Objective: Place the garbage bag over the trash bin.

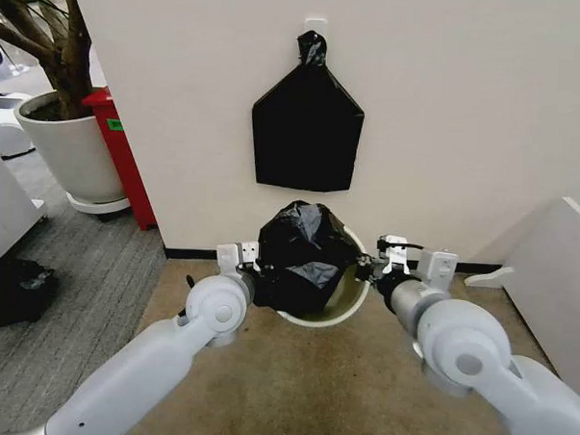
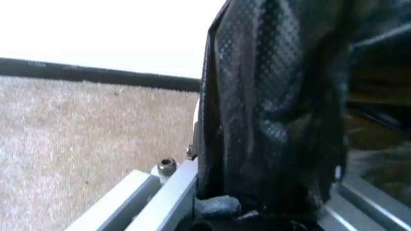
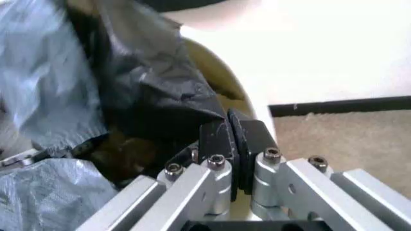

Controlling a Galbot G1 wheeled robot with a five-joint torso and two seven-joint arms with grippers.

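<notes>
The glossy black garbage bag (image 1: 303, 252) sits bunched over the left half of the white trash bin (image 1: 356, 299), and part of the bin's inside still shows on the right. At the bag's left edge, my left gripper (image 1: 253, 266) is shut on the film. In the left wrist view, the garbage bag (image 2: 276, 106) drapes over the left gripper (image 2: 263, 192) and hides its tips. My right gripper (image 1: 371, 269) is at the bin's right rim. In the right wrist view, the right gripper (image 3: 234, 137) has its black pads (image 3: 215, 139) pressed together on an edge of the garbage bag (image 3: 147, 91), beside the trash bin (image 3: 224, 82).
A flat black bag bundle (image 1: 306, 132) hangs on the wall above the bin. A large white plant pot (image 1: 76, 155) and a red stand (image 1: 124, 157) are at the left. A black bag (image 1: 12, 290) lies on the grey floor. A white panel (image 1: 557, 277) stands at the right.
</notes>
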